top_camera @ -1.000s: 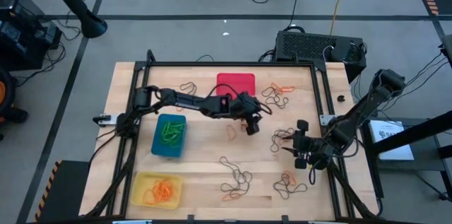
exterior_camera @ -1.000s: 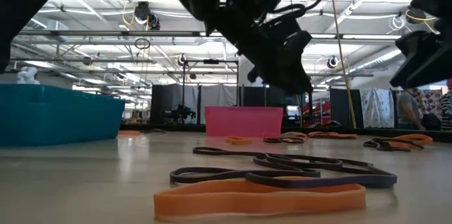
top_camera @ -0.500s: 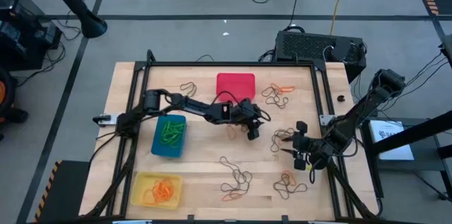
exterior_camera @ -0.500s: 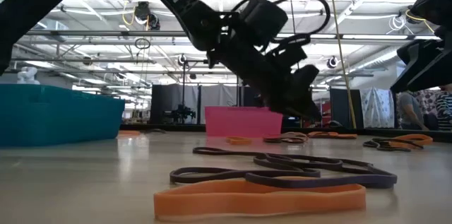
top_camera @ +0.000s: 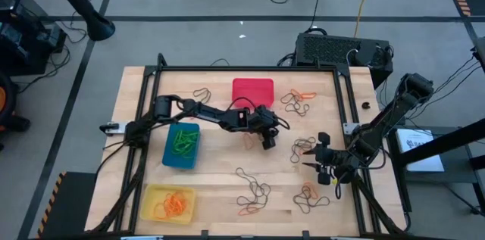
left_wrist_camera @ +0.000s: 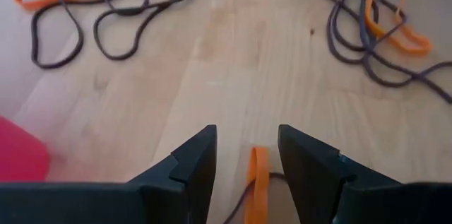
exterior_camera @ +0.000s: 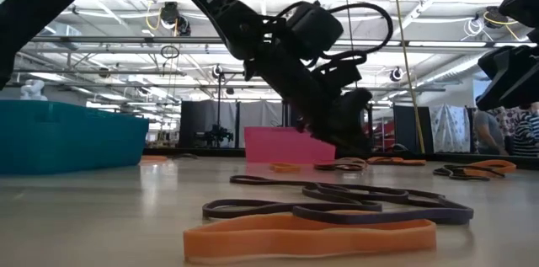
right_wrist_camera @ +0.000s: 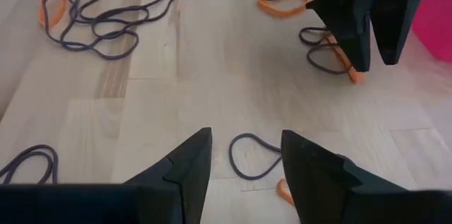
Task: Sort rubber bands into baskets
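My left gripper (top_camera: 267, 141) is low over the middle of the table, open and slanting down. An orange rubber band (left_wrist_camera: 258, 178) lies on the wood between its two fingers (left_wrist_camera: 247, 136), with a dark band beside it. I cannot see either finger touching the band. My right gripper (top_camera: 312, 161) hangs open above the table's right side, over a dark band (right_wrist_camera: 254, 155). The red basket (top_camera: 252, 91) stands at the far middle. The blue basket (top_camera: 182, 144) holds green bands and the yellow basket (top_camera: 168, 203) holds orange ones; both stand at the left.
Loose tangles of dark and orange bands lie at the far right (top_camera: 295, 102), near the right gripper (top_camera: 303, 148), at the near middle (top_camera: 254, 193), near right (top_camera: 311, 194) and far left (top_camera: 203, 94). Black frame rails (top_camera: 345, 104) border the table.
My left gripper has sunk toward the table, coming down over the orange band near the red basket, and has stayed open. The bands lie where they were.
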